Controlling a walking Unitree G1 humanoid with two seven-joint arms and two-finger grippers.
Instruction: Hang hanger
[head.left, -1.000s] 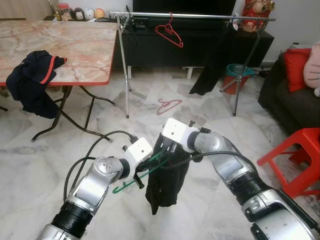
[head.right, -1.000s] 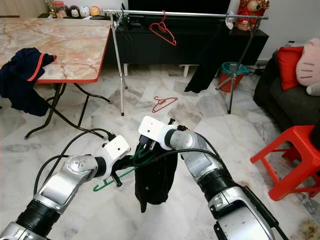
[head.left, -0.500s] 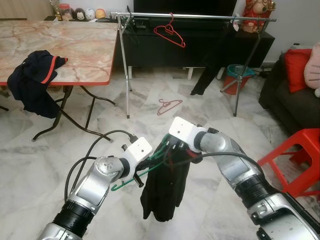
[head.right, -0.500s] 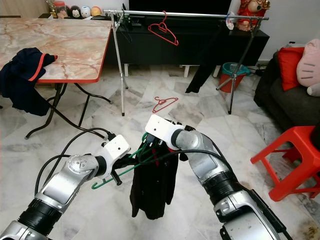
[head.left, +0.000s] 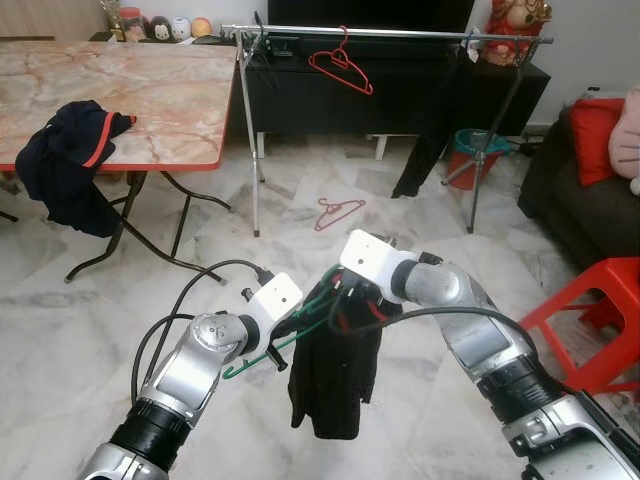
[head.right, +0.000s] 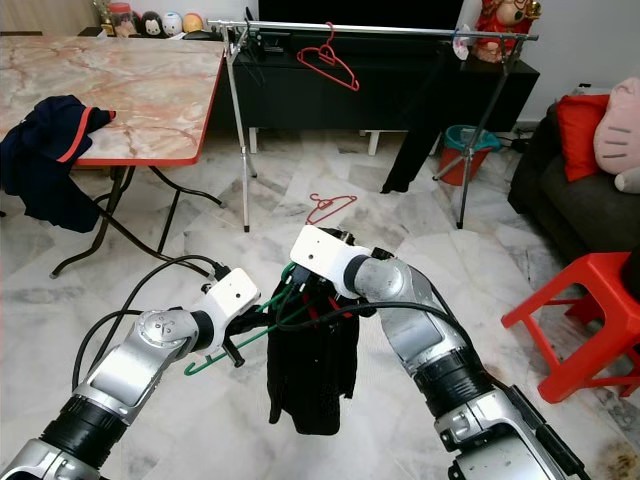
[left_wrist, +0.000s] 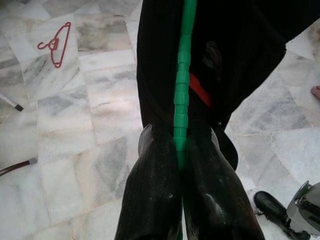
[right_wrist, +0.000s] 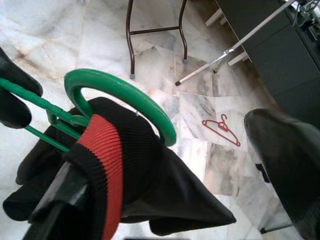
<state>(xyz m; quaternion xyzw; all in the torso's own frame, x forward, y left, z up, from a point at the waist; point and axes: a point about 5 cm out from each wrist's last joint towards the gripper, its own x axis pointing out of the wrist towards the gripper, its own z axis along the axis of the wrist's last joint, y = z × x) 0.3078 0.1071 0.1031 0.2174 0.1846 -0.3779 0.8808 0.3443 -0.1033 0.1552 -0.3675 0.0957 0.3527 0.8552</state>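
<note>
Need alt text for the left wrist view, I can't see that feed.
The left hand has its two black fingers closed on a green plastic hanger carrying a black garment with red trim, above white marble floor tiles where a red wire hanger lies.

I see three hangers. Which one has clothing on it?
The green hanger in the left gripper, carrying a black garment. The red hangers on the rail and on the floor are bare.
</note>
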